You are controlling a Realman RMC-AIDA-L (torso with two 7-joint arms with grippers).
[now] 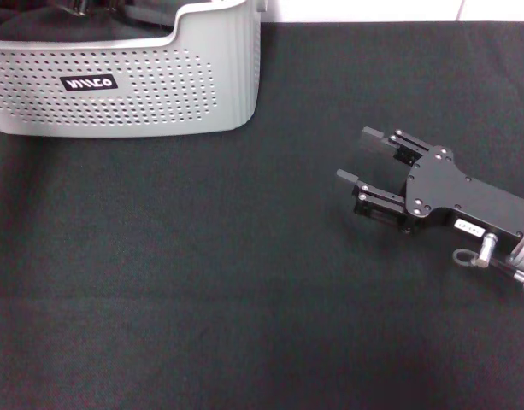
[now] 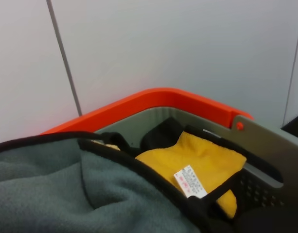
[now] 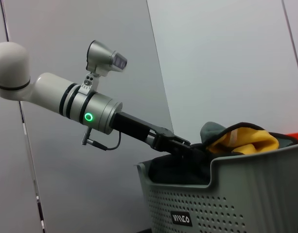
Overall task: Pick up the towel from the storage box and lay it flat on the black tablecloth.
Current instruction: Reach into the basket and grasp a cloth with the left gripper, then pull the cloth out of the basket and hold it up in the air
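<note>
Pale panelled wall point(image 2: 163, 43) behind.

Head camera looks steeply down; both wrist cameras, apparently low, share the storage box point(image 3: 226, 194) and towel point(image 2: 197, 165).

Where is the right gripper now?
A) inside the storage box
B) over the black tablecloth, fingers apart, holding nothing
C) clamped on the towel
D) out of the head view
B: in the head view the right gripper sits over the black tablecloth with its fingers spread and nothing between them; the left arm reaches into the storage box, where the towel is.
</note>
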